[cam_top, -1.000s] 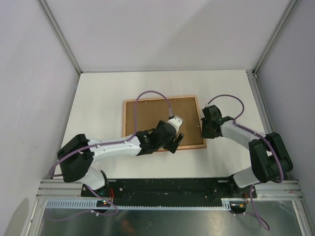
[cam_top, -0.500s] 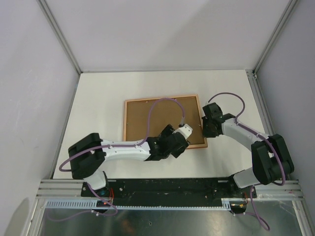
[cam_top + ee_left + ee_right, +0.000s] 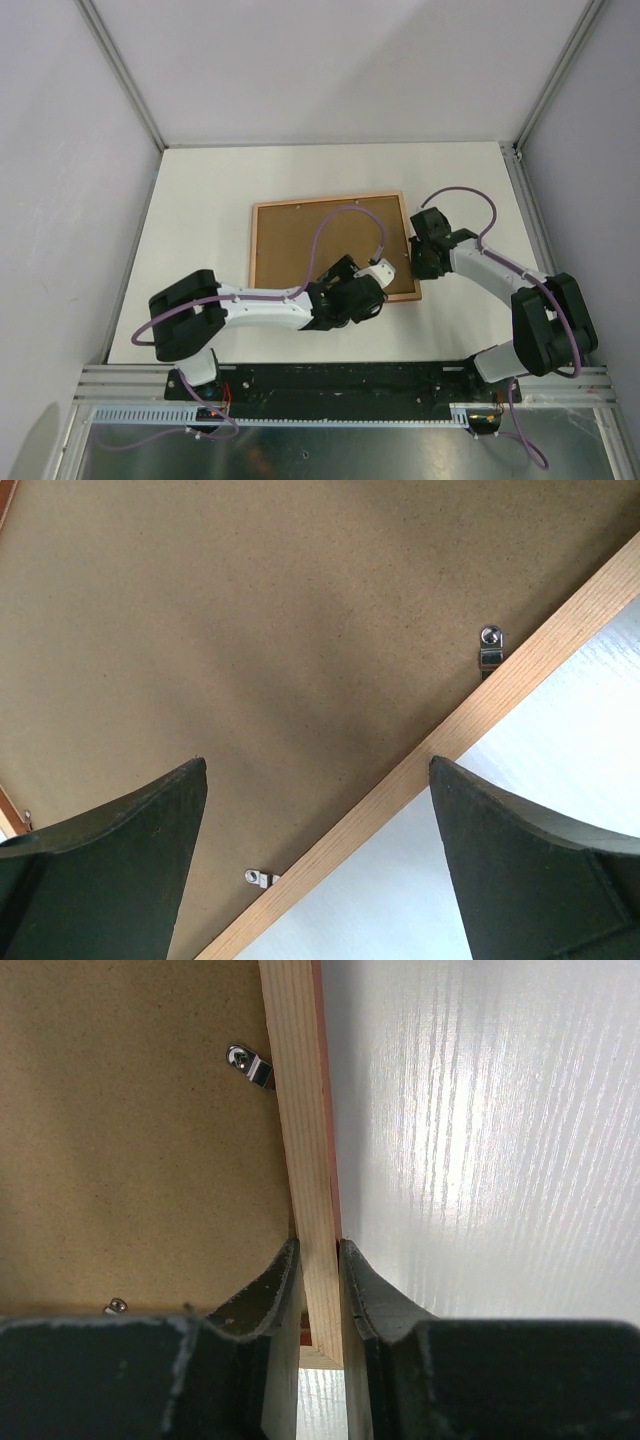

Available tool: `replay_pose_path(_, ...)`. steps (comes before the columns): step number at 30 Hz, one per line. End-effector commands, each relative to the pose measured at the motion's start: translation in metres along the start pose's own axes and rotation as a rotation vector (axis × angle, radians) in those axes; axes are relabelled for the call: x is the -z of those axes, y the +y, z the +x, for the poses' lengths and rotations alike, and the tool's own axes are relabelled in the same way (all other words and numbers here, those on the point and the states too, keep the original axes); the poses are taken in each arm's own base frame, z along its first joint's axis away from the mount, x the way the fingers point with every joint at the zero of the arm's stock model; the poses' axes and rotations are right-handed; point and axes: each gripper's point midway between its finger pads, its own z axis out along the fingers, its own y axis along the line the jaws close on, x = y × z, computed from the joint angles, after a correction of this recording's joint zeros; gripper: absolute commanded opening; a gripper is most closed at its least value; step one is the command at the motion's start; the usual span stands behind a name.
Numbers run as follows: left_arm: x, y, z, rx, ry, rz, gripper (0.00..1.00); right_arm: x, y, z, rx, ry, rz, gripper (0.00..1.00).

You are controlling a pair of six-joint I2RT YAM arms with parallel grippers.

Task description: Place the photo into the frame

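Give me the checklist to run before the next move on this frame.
1. Right pincer shut on a side rail of the frame: ok.
2. Left pincer open over the near rail: ok.
3. Backing board lying inside the frame: ok.
4. Metal clips turned to lock the board: cannot tell.
5. Photo under the board: cannot tell, none in view.

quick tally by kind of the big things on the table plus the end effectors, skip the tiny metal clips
frame: 1
backing board: 1
end effectors: 2 (left end effector open, right end effector pinching the frame's side rail)
total: 4
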Motion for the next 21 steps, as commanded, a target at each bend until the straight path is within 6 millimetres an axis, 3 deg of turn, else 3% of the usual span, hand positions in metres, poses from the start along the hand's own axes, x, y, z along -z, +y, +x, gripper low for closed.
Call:
replay_pose_path(1, -0.004, 0.002, -0.014, -0.021, -0.033, -0.034, 0.96, 0.016, 0.011, -0.029, -0.016, -0.087, -0.025, 0.00)
replay_pose_path(9, -0.006, -0.008, -0.012, -0.039, -0.023, 0.006, 0.97, 0.020, 0.012, -0.032, -0.014, -0.088, -0.026, 0.00)
replay_pose_path(17, 0.021, -0.008, -0.034, 0.005, -0.102, 0.097, 1.00, 0.016, 0.013, -0.031, -0.011, -0.074, -0.020, 0.00)
replay_pose_path(21, 0.027, -0.012, -0.030, -0.015, -0.108, 0.147, 1.00, 0.014, 0.013, -0.031, -0.013, -0.072, -0.017, 0.00)
